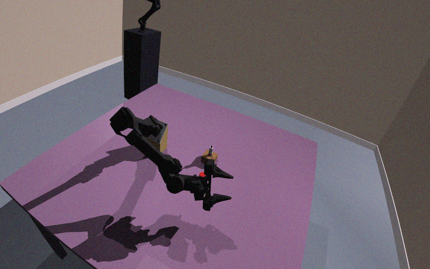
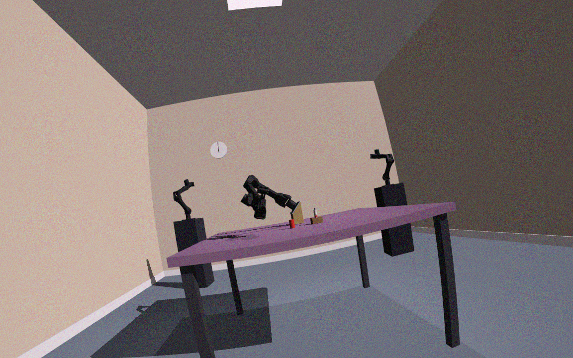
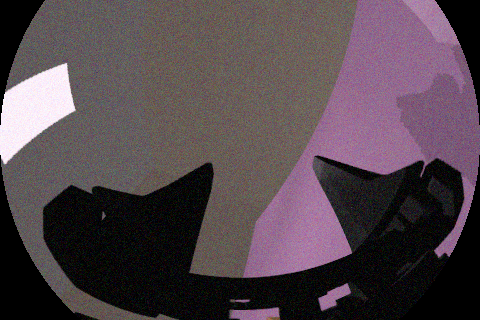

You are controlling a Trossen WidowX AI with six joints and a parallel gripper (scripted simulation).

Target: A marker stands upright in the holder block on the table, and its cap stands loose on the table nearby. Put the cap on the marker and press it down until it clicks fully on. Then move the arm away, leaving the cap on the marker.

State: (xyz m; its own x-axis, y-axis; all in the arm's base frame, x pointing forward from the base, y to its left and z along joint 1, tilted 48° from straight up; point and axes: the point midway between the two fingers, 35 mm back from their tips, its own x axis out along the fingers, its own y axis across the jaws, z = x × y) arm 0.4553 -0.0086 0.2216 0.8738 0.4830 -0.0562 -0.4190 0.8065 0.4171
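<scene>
Hand [image 1: 222,186] is wide open, nothing between the fingers. It hangs above the worktop [image 1: 270,187], rolled on its side and pointing out level across the room rather than down; the wrist view shows only wall, ceiling and a slice of purple worktop between the fingers.

Red cap [image 1: 202,174] stands upright on the worktop, long axis vertical, behind the fingertips and back near the wrist, mostly hidden by the arm in the top view. From the exterior view, cap [image 2: 292,223] sits lower than the hand, beside the tan base block [image 2: 298,213].

Marker [image 1: 211,148] stands upright in its small wooden holder [image 1: 209,157], tip bare, just beyond the cap on the far side. Cap and holder are near each other but apart.

Judgement: hand needs to pull back, tip down and drop over the cap before any closing.

Worktop is purple with dark legs. Room has beige and brown walls, grey floor, a wall clock [image 2: 218,149], and black pedestals [image 2: 393,213] carrying small arms.
</scene>
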